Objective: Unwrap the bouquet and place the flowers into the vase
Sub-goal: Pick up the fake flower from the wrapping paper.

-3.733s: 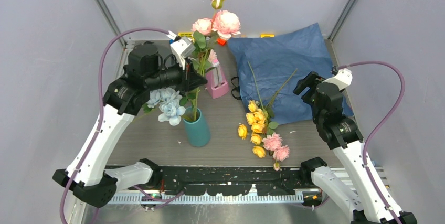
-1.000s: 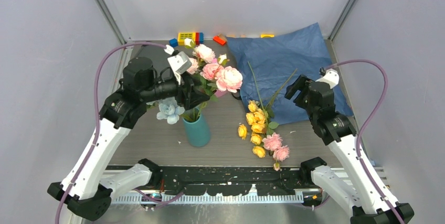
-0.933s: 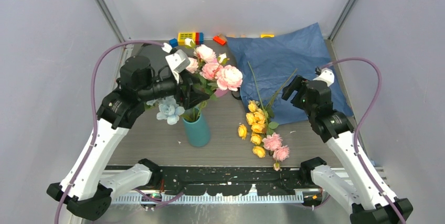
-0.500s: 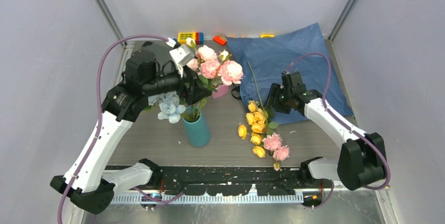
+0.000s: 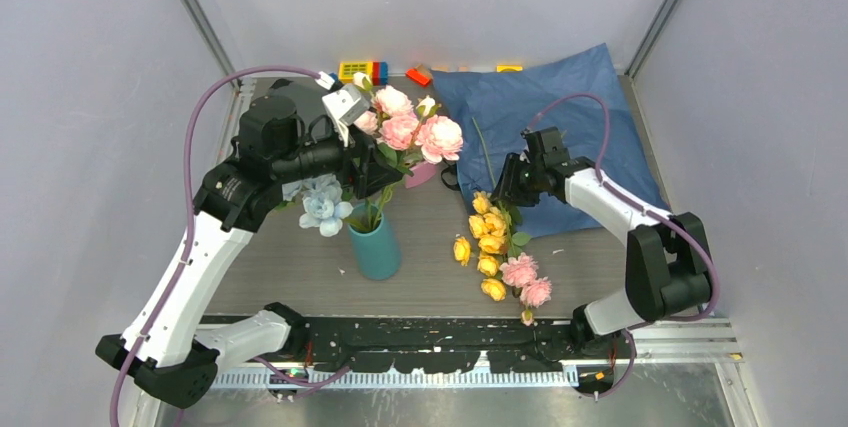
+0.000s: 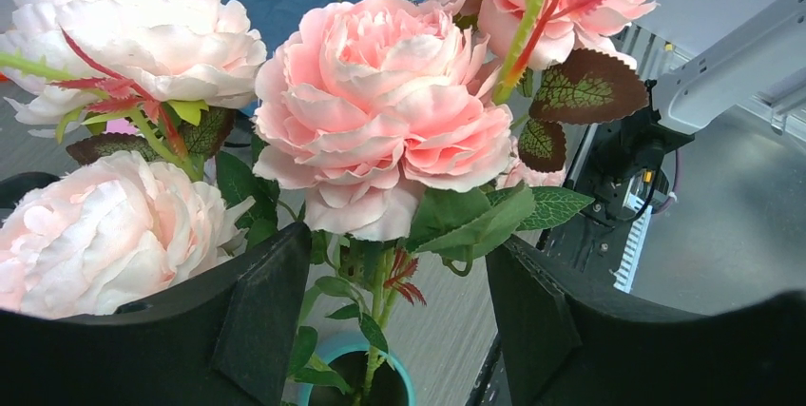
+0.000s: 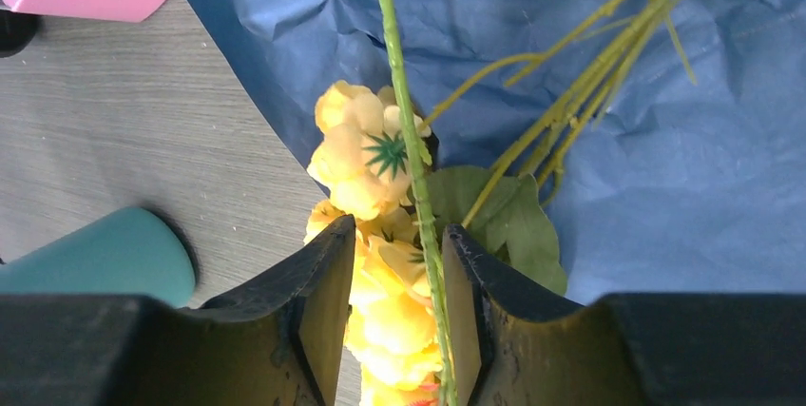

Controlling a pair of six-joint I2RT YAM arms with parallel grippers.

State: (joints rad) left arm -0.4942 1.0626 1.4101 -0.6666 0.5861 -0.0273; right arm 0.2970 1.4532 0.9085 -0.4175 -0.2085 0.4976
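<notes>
Top external view: the blue paper wrap (image 5: 560, 107) lies open beyond the vase (image 5: 375, 244), which already holds the pink flowers (image 5: 405, 132). My left end effector (image 6: 380, 320) stands wide open around their stems, above the vase. Right of the vase, my right end effector (image 7: 394, 235), half open, straddles a green stem (image 7: 404, 121) without clamping it. The yellow flowers (image 5: 488, 232) and small pink blooms (image 5: 527, 279) are still left on the tabletop (image 5: 300, 267).

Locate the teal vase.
In the top view the vase stands left of centre, beneath the left gripper, with the yellow flowers lying to its right.
</notes>
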